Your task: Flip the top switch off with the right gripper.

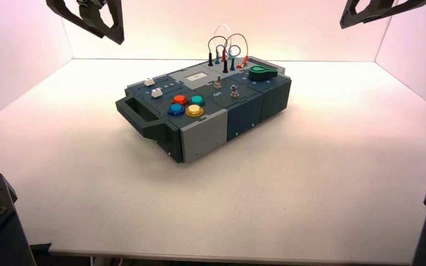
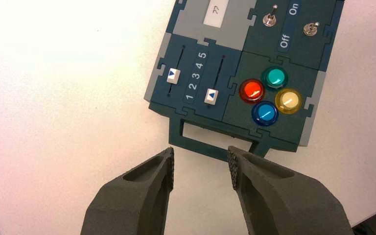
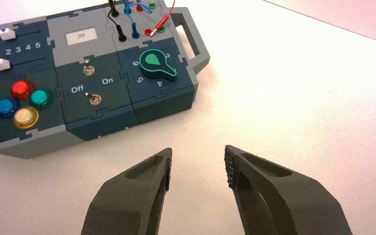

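The top switch [image 3: 87, 68], a small silvery toggle, stands on the box's dark blue panel next to the grey display; it also shows in the high view [image 1: 217, 83] and the left wrist view [image 2: 270, 17]. White "Off" and "On" lettering lies between it and its twin toggle [image 3: 94, 99]. My right gripper [image 3: 198, 161] is open and empty, held high over bare table, well short of the box on its knob side; in the high view it hangs at the top right [image 1: 366, 14]. My left gripper [image 2: 200, 161] is open too, hovering off the box's handle end.
The box [image 1: 205, 136] sits turned at an angle mid-table. It carries four coloured buttons [image 3: 22, 103], two sliders [image 3: 2, 49], a green knob [image 3: 156, 64] and plugged wires [image 1: 227, 50]. White walls enclose the table at the back and both sides.
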